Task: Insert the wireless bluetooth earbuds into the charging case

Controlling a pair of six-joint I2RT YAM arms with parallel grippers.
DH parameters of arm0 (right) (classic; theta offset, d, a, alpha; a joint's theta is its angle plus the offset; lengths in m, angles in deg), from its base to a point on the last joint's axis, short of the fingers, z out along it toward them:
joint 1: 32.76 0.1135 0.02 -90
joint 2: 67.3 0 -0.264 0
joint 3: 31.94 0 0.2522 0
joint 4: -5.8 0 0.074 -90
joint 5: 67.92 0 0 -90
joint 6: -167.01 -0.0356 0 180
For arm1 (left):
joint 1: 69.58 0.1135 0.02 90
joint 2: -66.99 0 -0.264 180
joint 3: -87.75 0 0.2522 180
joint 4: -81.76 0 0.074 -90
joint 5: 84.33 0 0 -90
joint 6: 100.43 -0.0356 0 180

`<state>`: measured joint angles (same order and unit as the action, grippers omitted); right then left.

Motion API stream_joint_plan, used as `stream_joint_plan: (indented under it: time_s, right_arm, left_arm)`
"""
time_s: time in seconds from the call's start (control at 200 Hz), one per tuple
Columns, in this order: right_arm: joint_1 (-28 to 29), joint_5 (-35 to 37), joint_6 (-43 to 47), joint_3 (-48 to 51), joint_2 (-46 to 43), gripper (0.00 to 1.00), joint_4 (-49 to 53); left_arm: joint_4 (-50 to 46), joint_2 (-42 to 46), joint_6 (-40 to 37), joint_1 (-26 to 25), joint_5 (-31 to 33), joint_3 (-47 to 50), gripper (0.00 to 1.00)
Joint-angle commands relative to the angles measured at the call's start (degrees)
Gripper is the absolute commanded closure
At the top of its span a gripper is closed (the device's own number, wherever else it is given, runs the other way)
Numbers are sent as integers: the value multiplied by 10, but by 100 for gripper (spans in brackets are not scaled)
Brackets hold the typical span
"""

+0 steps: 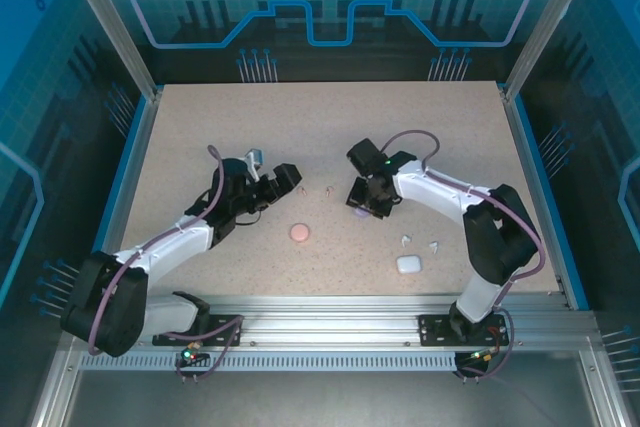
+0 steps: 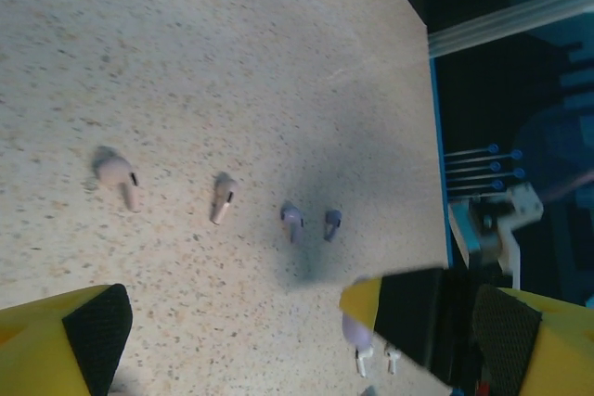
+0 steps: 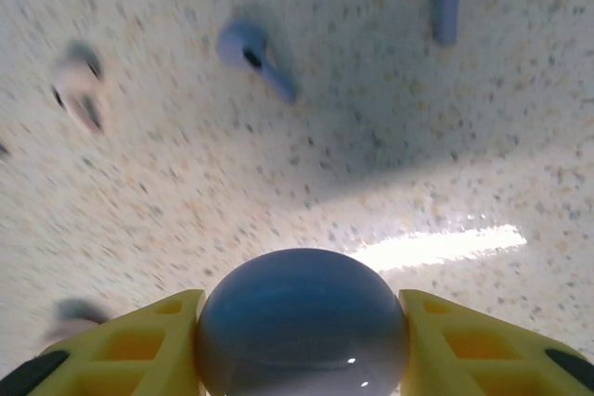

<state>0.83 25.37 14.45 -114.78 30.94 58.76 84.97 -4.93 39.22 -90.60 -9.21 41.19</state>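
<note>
Your right gripper [image 3: 302,345] seems clamped on the smooth, round purple case [image 3: 302,308] on the table [image 3: 418,183]. It could squirt free and scatter the purple earbuds [image 3: 255,55] lying just ahead. Your left gripper [image 2: 297,331] gapes apart.

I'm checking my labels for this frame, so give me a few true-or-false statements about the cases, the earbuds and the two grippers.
1. The right gripper grips the purple case. True.
2. The left gripper is shut on a pink earbud. False: it is open and empty, and both pink earbuds lie on the table.
3. The pink case lies on the table, apart from both grippers. True.
4. Both white earbuds sit inside the white case. False: they lie loose on the table beside it.
5. The purple earbuds lie loose on the table. True.
</note>
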Motion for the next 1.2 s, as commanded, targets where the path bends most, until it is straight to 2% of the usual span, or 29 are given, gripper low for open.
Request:
stream_joint_plan:
  time_s: [0.0, 0.205, 0.43, 0.575, 0.915, 1.196]
  right_arm:
    - [-26, -49, -71, -18, -5, 55, -34]
    - [-47, -107, -131, -40, 20, 55, -73]
    - [-43, -137, -179, -59, 31, 55, -102]
    - [-36, -139, -196, -59, 27, 55, -106]
    - [-28, -147, -209, -43, 14, 55, -120]
    - [-27, -155, -209, -42, 9, 55, -127]
  left_arm:
    - [85, 13, -10, -31, -5, 22, 1]
    - [160, -12, -42, -84, 26, 49, 2]
    - [242, -94, -60, -133, 54, 34, 12]
    - [286, -149, -60, -154, 81, 19, 23]
    - [333, -226, -50, -160, 107, -14, 33]
    - [342, -254, -40, -164, 118, -37, 36]
